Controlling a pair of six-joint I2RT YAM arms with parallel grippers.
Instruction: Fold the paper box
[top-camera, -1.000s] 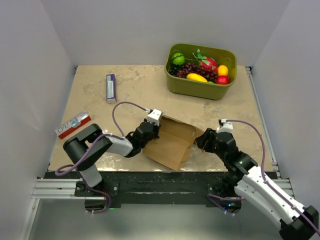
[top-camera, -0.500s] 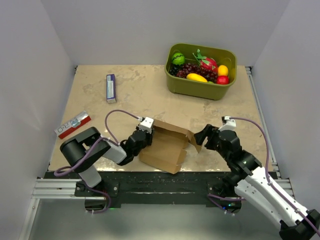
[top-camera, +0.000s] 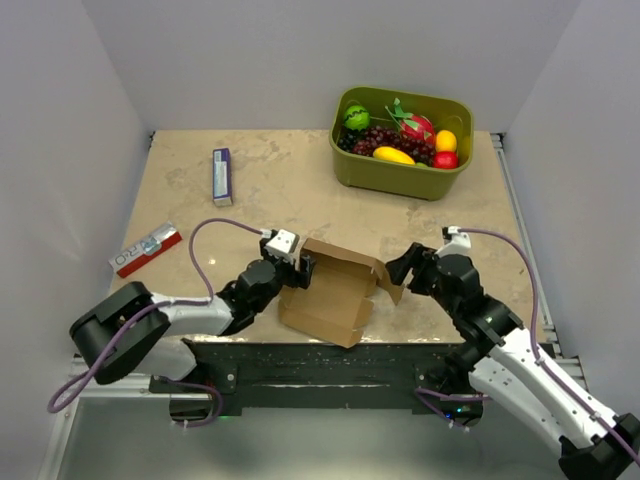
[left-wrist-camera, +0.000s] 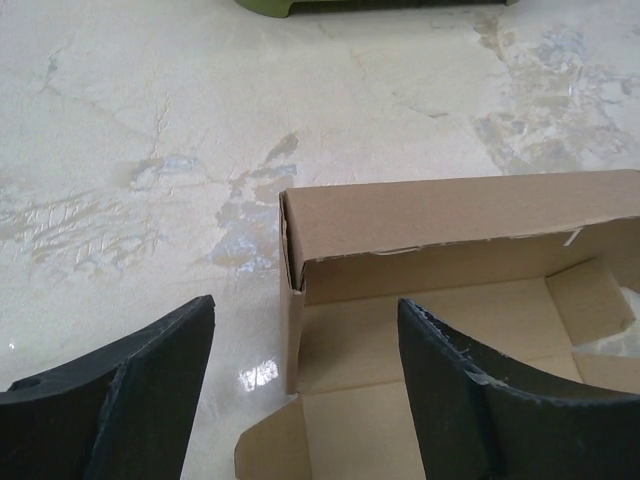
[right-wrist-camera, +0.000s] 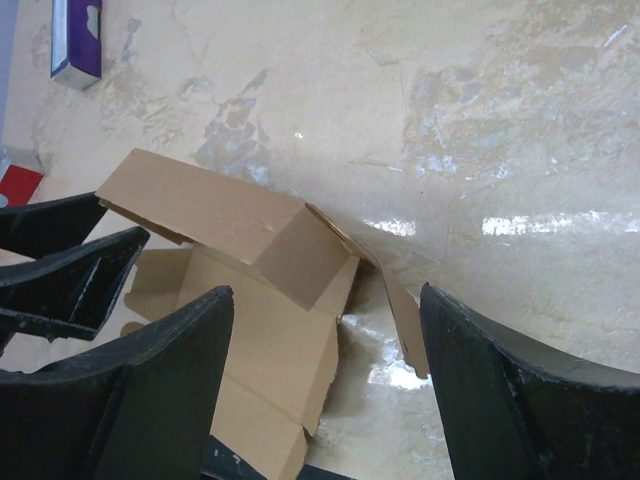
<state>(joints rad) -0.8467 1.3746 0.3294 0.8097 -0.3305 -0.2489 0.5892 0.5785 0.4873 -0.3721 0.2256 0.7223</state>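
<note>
Paper box (top-camera: 330, 295) is found half-folded, open side up, on the surface (top-camera: 270, 190) near the front edge, between the left hand (top-camera: 298, 268) and the right hand (top-camera: 399, 270). Its raised far wall is laid lengthwise left-to-right, right end slightly nearer. Both hands are spread wide, nothing gripped.

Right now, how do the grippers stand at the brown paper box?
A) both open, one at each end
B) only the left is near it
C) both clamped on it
A: the left gripper and right gripper each show wide-apart fingers straddling an end of the paper box, not pinching it.
</note>
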